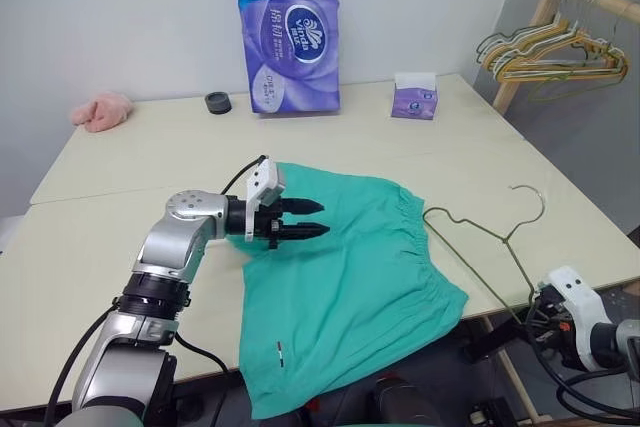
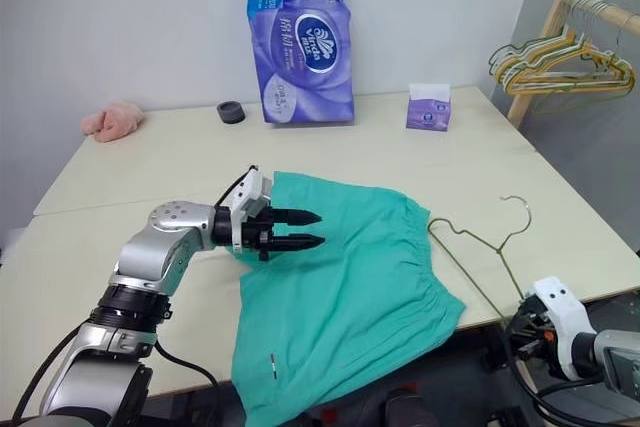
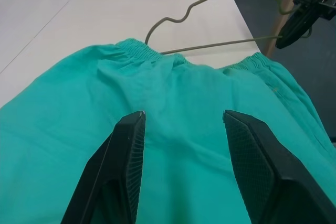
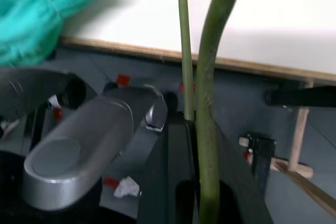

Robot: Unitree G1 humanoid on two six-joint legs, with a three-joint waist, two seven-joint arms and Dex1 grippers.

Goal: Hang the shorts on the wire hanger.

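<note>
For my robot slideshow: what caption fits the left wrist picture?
The open left hand hovers over the teal-green shorts, with the wire hanger held by the right hand beyond.

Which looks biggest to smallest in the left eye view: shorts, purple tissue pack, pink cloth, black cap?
1. shorts
2. purple tissue pack
3. pink cloth
4. black cap
The last three sit farther from the camera, so their true sizes may be understated.

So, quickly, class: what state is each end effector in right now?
Left end effector: open, empty, over the shorts.
Right end effector: shut on the wire hanger.
</note>
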